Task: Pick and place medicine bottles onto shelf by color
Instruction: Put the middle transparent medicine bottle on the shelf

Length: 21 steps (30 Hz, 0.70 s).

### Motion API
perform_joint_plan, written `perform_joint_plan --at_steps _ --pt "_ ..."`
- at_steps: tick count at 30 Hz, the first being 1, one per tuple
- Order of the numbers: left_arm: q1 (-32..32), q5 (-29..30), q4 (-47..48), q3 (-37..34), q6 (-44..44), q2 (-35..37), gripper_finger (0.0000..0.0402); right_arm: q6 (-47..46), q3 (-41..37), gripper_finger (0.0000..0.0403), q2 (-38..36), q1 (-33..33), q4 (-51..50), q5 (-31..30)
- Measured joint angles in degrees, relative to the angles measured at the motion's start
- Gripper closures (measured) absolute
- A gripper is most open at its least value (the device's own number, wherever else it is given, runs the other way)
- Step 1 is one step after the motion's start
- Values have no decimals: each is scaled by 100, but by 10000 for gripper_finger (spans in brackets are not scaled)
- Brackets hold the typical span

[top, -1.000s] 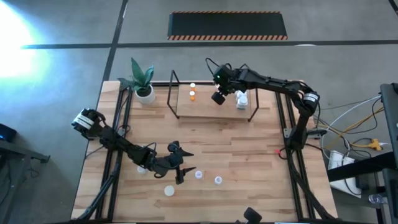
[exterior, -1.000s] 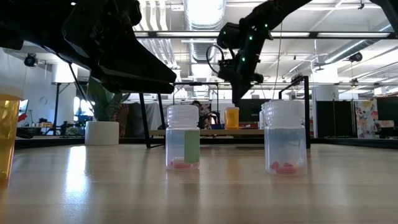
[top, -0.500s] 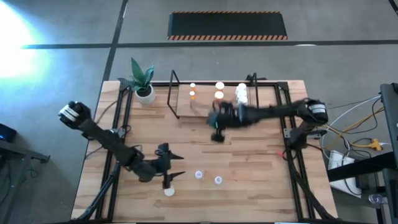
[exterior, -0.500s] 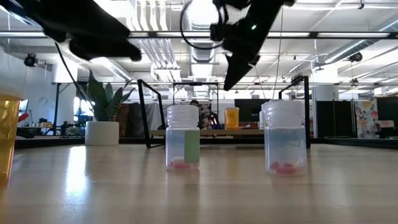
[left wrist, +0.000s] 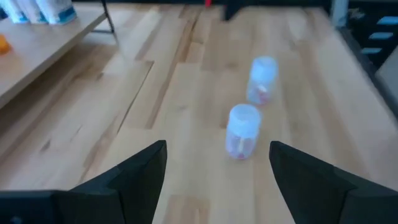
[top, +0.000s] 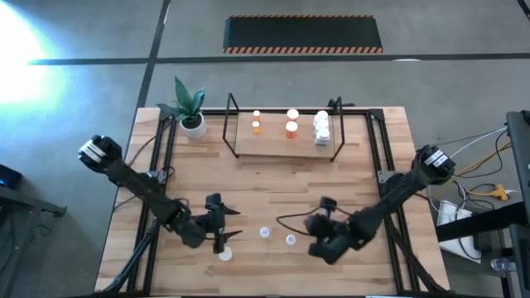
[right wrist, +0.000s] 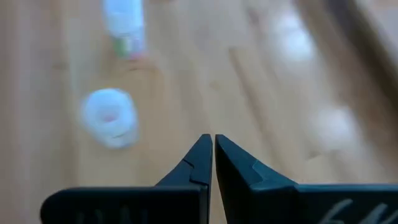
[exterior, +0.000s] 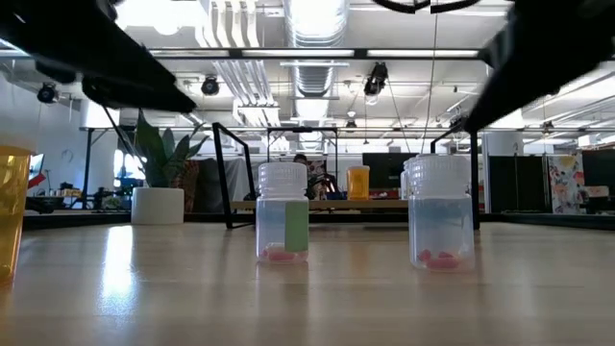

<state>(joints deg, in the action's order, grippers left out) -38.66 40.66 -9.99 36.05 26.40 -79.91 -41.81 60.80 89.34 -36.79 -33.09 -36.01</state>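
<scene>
Plank counter (top: 273, 186) carries the wire-framed shelf (top: 277, 149) at its far edge, beside a potted plant (top: 190, 106); orange bottles (top: 291, 128) and white bottles (top: 321, 128) stand on the shelf board. Near the front edge, the left tool (top: 228, 234), fingers apart and empty, hovers above an orange bottle (top: 225, 253). The right tool (top: 319, 222), fingers together and empty, sits beside two clear bluish bottles (top: 265, 233), (top: 291, 240).
</scene>
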Motion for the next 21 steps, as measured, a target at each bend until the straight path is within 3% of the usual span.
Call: perform_joint_plan --at_steps 3,8,10,15,21 --pt "119 -82 -458 15 -186 -428 134 -834 -318 382 13 -414 304 -11" --pt "271 -1112 -1539 164 -1172 -1143 134 -1606 -919 340 15 -953 1266 -320" --pt "350 -1164 -1738 280 -1441 -1426 134 -1752 -1162 315 17 -1093 1763 -570" --pt "665 -1140 -1985 691 -1494 -2051 134 -1551 -1728 251 17 -1335 3014 -1519" --pt "944 -1123 -1933 1032 -1485 -2470 134 -1241 -1989 211 19 -1344 3680 -1670"
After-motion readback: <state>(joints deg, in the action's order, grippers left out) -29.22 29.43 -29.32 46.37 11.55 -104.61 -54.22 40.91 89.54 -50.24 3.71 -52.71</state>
